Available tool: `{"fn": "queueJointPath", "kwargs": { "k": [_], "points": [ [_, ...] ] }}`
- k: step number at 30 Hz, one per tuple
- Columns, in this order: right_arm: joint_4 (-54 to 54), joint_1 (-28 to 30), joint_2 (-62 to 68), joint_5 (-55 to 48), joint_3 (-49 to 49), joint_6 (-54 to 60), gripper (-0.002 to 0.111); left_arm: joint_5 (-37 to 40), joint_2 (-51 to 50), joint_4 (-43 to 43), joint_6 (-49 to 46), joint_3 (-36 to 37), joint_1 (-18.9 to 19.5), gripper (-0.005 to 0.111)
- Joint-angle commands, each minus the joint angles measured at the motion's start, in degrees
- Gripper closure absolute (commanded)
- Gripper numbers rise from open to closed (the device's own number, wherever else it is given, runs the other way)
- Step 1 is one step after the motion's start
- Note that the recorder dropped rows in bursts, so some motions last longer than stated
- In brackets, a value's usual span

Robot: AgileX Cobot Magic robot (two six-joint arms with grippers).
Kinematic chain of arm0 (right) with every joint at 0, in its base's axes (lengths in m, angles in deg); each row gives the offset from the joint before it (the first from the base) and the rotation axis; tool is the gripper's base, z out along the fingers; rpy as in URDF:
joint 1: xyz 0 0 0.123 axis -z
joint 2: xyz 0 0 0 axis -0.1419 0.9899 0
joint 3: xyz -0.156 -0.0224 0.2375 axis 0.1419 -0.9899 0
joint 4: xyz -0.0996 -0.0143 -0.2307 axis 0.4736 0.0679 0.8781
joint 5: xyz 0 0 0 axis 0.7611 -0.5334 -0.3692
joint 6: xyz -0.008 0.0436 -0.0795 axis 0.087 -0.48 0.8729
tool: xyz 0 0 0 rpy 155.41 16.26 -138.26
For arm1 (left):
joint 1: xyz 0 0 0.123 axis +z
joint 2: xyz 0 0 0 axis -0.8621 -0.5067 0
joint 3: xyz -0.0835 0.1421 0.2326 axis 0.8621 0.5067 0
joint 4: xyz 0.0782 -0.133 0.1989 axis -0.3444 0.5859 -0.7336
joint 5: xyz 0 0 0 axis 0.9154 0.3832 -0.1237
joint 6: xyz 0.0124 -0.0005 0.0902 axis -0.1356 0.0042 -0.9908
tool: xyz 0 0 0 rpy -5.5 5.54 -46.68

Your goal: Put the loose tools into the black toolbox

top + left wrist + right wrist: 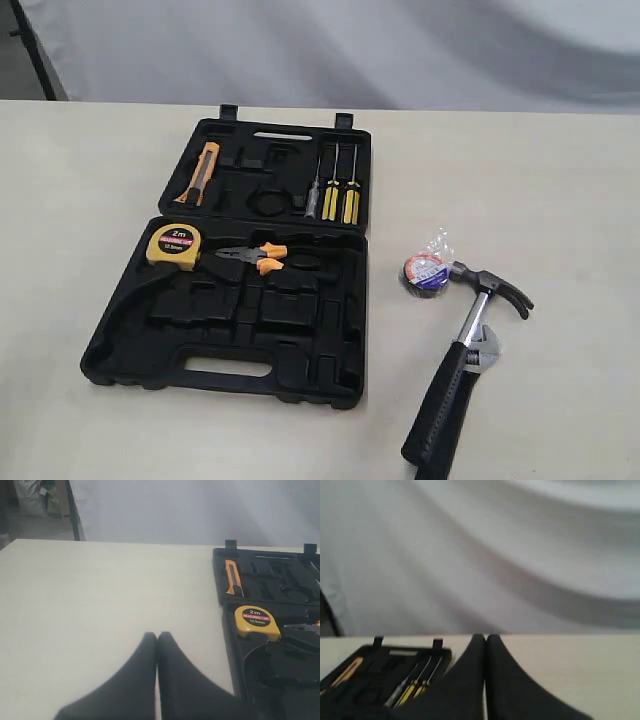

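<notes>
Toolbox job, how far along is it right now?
Done: nothing yet. The hammer, wrench and tape roll lie outside the open toolbox. In hand: nothing; left tool and right tool are shut, empty. Left: all three to pack.

Beige table [90, 200], toolbox [300, 388], hammer [447, 395], wrench [488, 351], tape roll [424, 274]

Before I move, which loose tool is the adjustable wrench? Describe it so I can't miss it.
On the table right of the open black toolbox, a hammer lies diagonally. The wrench is partly hidden by it; its silver notched head and part of its dark handle poke out right of the shaft, unlike the round tape roll near the hammer's head.
</notes>
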Motion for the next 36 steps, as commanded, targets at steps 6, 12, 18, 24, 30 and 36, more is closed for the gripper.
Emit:
{"fn": "queueJointPath", "kwargs": {
  "k": [6, 12, 18, 24, 30, 36],
  "points": [
    [-3.7, 0.2, 30.8, -14.0, 9.8, -5.1, 0.109, -1.0, 0.5, 0.8, 0.6, 0.5, 0.2, 0.105],
    [-3.3, -0.4, 51.9, -20.5, 14.2, -8.9, 0.109, -1.0, 0.5, 0.8, 0.6, 0.5, 0.2, 0.105],
    [12.7, -11.8, 63.4, -25.4, 22.8, -27.8, 0.109, -1.0, 0.5, 0.8, 0.6, 0.5, 0.2, 0.105],
    [28.5, -21.9, 70.3, -28.4, 27.8, -51.6, 0.108, -1.0, 0.5, 0.8, 0.6, 0.5, 0.2, 0.105],
    [29.2, -21.9, 75.6, -28.4, 27.8, -57.7, 0.108, -1.0, 0.5, 0.8, 0.6, 0.5, 0.2, 0.105],
    [28.1, -21.9, 77.3, -25.9, 27.8, -58.0, 0.108, -1.0, 0.5, 0.8, 0.6, 0.5, 0.2, 0.105]
  ]
}}
